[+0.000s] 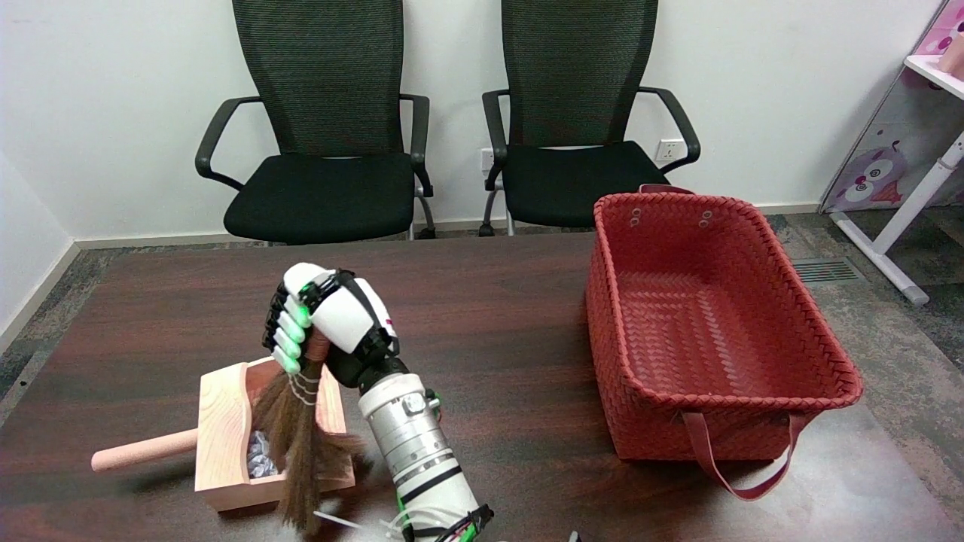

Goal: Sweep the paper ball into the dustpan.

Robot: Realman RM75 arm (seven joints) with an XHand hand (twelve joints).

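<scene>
Head view: right hand (320, 320) clenched round small brown bristle broom (295, 444), lower left. Crumpled white paper ball (260, 461) inside pale wooden dustpan (221, 421). Risk: bristles dragging back could flick ball out or shift pan.

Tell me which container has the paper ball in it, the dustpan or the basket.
The dustpan: the paper ball shows inside it, behind the brush the right hand holds. The red basket shows nothing inside.

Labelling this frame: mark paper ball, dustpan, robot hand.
paper ball (260, 458): head view, visible crumpled edge.
dustpan (220, 421): head view, wooden back wall.
robot hand (320, 316): head view, white back of hand.
</scene>
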